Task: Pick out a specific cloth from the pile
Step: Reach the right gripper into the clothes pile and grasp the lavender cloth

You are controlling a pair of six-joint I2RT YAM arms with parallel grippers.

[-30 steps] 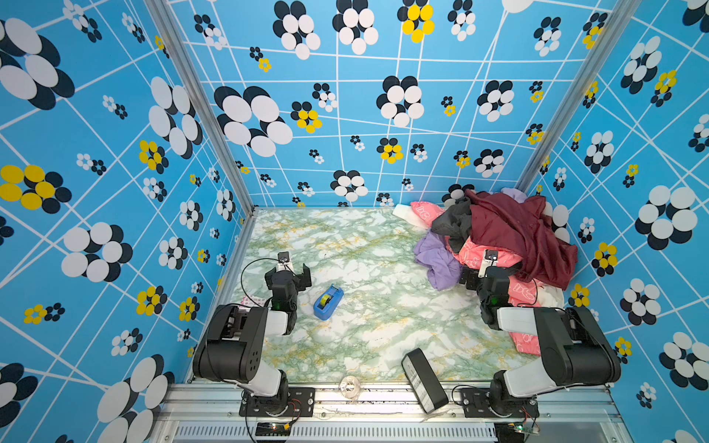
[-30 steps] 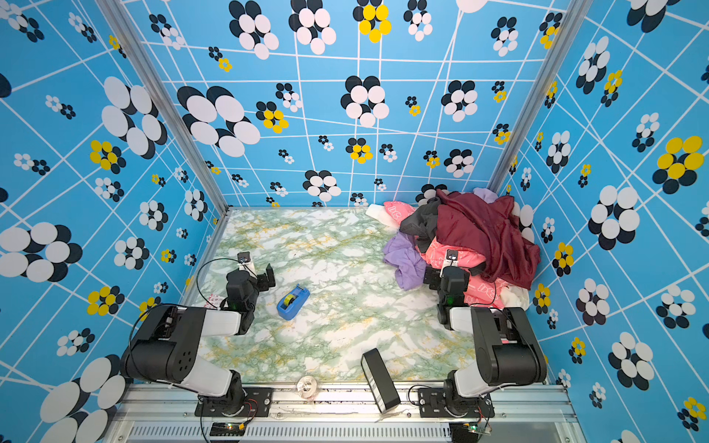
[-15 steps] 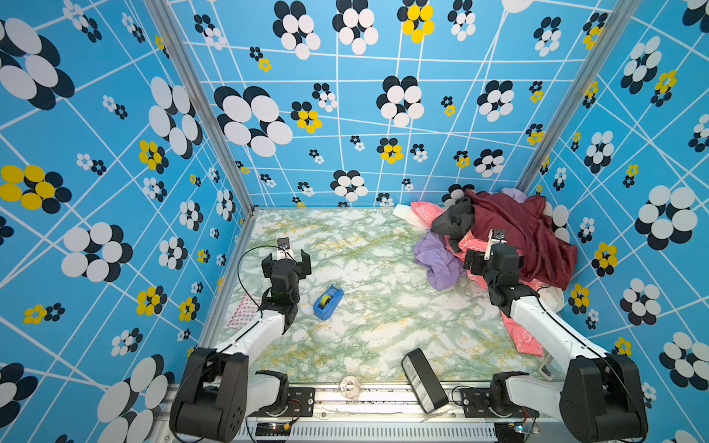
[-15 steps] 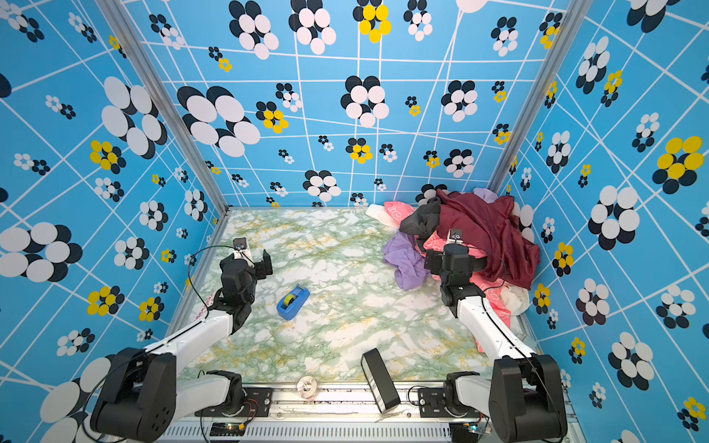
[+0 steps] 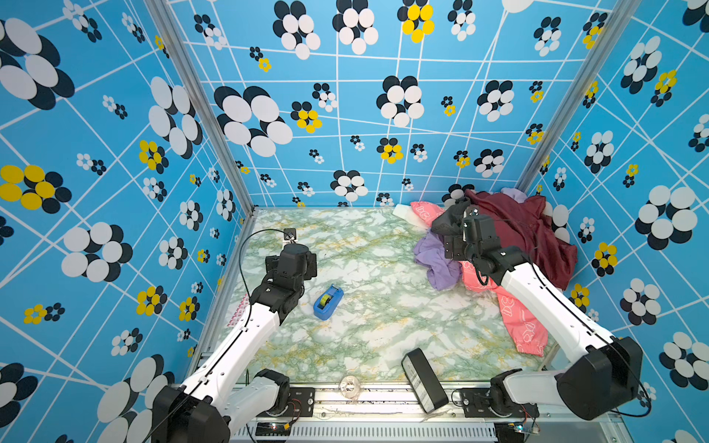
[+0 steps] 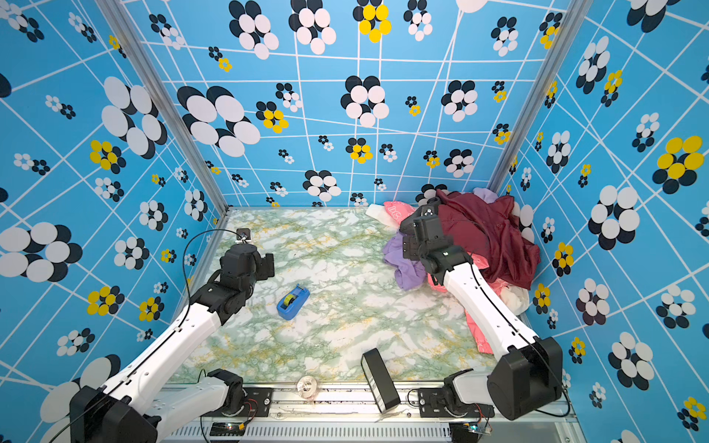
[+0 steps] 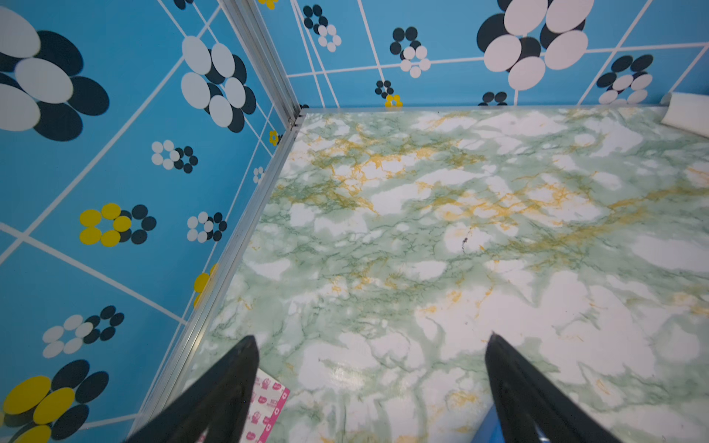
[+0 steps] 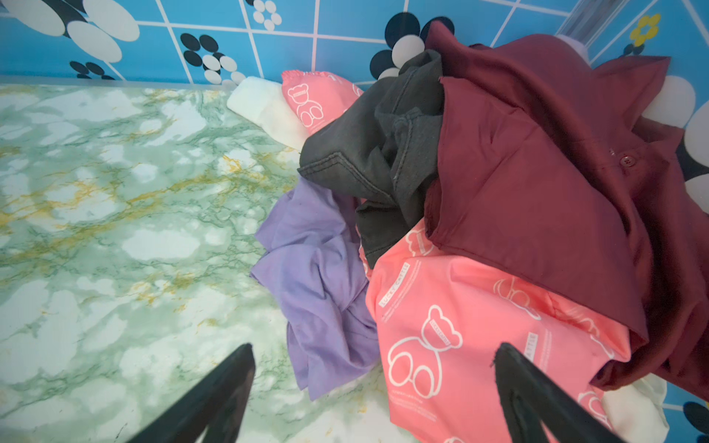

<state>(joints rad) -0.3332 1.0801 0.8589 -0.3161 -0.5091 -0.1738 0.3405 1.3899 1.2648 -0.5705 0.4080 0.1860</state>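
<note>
Our right gripper (image 8: 374,349) hangs with its jaws spread wide and nothing between them. Just ahead of it, the near tip of the lavender cloth (image 8: 314,268) lies free on the marbled table (image 8: 115,230), closer to one finger. The pink printed fabric (image 8: 441,307) sits beside it, toward the other finger, and laps over the cloth's edge.

Here we see the main risk. If we close where the jaws now span, we would likely pinch pink and lavender together and drag the wrong piece out. Farther from the gripper, the dark grey garment (image 8: 383,153) lies over the cloth's far end. A hard pull could tow the grey garment along, and the maroon garment (image 8: 537,172) leaning behind it, and tumble the pile (image 5: 510,237).

We judge the cloth a crumpled strip. Its long axis runs away from the gripper toward the back wall, with the free end pointing at us and the far end tucked under the grey.

Well apart from all this, our left gripper (image 7: 372,337) is also spread and empty over bare table.
</note>
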